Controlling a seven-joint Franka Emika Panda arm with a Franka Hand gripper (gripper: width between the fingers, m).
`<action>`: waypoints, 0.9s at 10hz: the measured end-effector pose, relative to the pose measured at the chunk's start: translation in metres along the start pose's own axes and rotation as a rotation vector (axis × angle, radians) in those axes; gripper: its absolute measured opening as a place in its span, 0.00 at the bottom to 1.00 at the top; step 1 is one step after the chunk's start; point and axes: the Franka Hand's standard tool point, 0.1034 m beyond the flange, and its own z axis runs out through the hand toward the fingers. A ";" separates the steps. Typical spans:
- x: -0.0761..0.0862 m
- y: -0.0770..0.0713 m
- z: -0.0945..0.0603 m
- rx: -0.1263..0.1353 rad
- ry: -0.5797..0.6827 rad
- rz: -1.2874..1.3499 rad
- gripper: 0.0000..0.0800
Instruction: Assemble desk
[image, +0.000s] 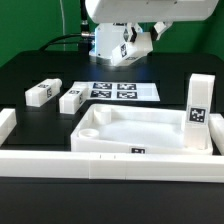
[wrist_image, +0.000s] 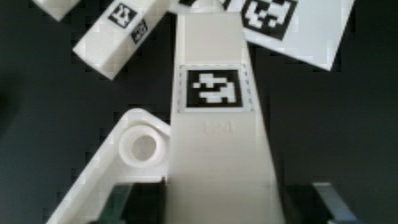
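Observation:
My gripper (image: 130, 45) is raised at the back, above the far edge of the marker board (image: 118, 90). It is shut on a white desk leg (image: 128, 42). In the wrist view the leg (wrist_image: 219, 110) runs out lengthwise from between the fingers (wrist_image: 143, 196), tag facing the camera. The white tray-like tabletop (image: 140, 132) lies at the front. One leg (image: 198, 103) stands upright at its corner on the exterior view's right. Two loose legs (image: 41, 92) (image: 72, 98) lie on the exterior view's left. A tabletop corner with a round hole (wrist_image: 139, 148) shows beside the held leg.
A long low white border wall (image: 100, 163) runs along the front and up the exterior view's left side (image: 6, 125). The marker board also shows in the wrist view (wrist_image: 294, 30), with a loose leg (wrist_image: 111, 38) next to it. The table surface is black.

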 end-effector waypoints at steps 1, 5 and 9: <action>0.006 0.003 -0.004 -0.014 0.118 0.002 0.36; 0.014 0.027 -0.039 0.120 0.323 0.104 0.36; 0.024 0.039 -0.037 0.030 0.672 0.125 0.36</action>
